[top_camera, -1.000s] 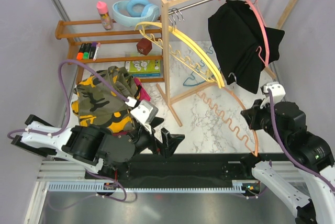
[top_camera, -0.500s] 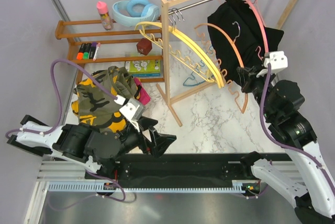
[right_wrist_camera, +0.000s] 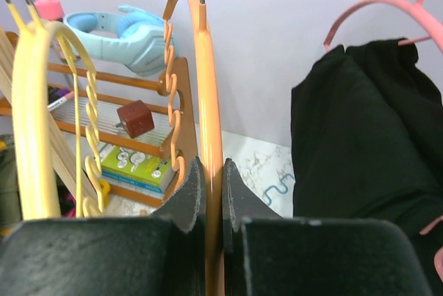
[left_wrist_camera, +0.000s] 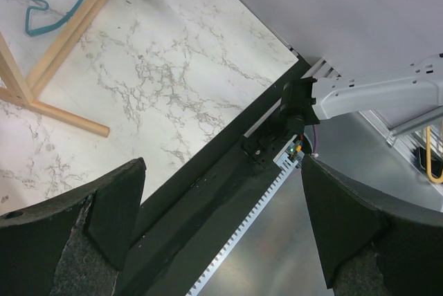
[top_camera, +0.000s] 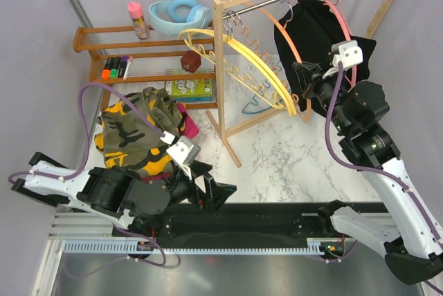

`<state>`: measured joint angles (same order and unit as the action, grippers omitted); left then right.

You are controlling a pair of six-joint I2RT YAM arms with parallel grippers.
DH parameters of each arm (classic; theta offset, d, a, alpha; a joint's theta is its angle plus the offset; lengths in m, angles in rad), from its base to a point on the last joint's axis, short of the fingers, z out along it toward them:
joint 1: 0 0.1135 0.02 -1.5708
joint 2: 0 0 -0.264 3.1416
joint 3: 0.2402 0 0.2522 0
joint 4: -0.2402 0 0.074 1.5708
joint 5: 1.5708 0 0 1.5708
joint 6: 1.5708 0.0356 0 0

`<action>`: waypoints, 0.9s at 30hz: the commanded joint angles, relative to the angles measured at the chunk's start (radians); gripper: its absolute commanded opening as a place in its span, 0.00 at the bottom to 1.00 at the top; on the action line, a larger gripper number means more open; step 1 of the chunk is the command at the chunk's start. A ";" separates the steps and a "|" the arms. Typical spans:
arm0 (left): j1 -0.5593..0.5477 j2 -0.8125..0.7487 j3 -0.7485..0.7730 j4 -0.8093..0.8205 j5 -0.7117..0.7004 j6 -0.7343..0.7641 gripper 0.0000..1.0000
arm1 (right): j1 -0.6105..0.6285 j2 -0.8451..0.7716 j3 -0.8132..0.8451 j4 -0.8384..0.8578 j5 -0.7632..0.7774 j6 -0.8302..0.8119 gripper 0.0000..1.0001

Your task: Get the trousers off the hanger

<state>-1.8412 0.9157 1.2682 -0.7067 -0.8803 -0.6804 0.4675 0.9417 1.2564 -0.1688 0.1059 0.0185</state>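
Plain black trousers (top_camera: 315,30) hang on a pink hanger (top_camera: 344,26) at the right end of the metal rail (top_camera: 263,4); they also show in the right wrist view (right_wrist_camera: 360,137). My right gripper (top_camera: 301,75) is shut on a bare orange hanger (top_camera: 277,26), held up with its hook near the rail just left of the black trousers; the jaws pinch its arm (right_wrist_camera: 211,144). A pile of camouflage trousers (top_camera: 135,130) with magenta cloth (top_camera: 188,124) lies on the table at left. My left gripper (top_camera: 218,192) is open and empty over the table's near edge (left_wrist_camera: 221,220).
Yellow hangers (top_camera: 242,54) hang from the metal rail beside the wooden rack post (top_camera: 220,68). A teal hanger (top_camera: 252,108) lies on the marble table (left_wrist_camera: 173,68). A wooden shelf (top_camera: 138,54) at back left holds markers, a bottle, a red cube and blue headphones.
My right gripper has raised the orange hanger from low over the table up to the rail beside the black trousers. The left arm has shifted only slightly.
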 commanded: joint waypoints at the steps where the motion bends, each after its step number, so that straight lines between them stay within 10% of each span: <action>1: 0.000 -0.020 -0.012 0.016 -0.008 -0.062 1.00 | 0.002 0.005 0.069 0.137 -0.043 0.003 0.00; 22: -0.001 0.106 -0.023 0.015 0.026 0.024 0.99 | 0.002 0.080 0.074 0.143 -0.091 0.057 0.00; 27: 0.038 0.172 -0.041 0.009 0.046 0.021 0.97 | 0.002 0.074 0.066 0.103 -0.098 0.075 0.18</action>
<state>-1.8400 1.0492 1.2434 -0.7040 -0.8524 -0.6785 0.4675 1.0382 1.2892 -0.0925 0.0296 0.0631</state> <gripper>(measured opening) 0.975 0.112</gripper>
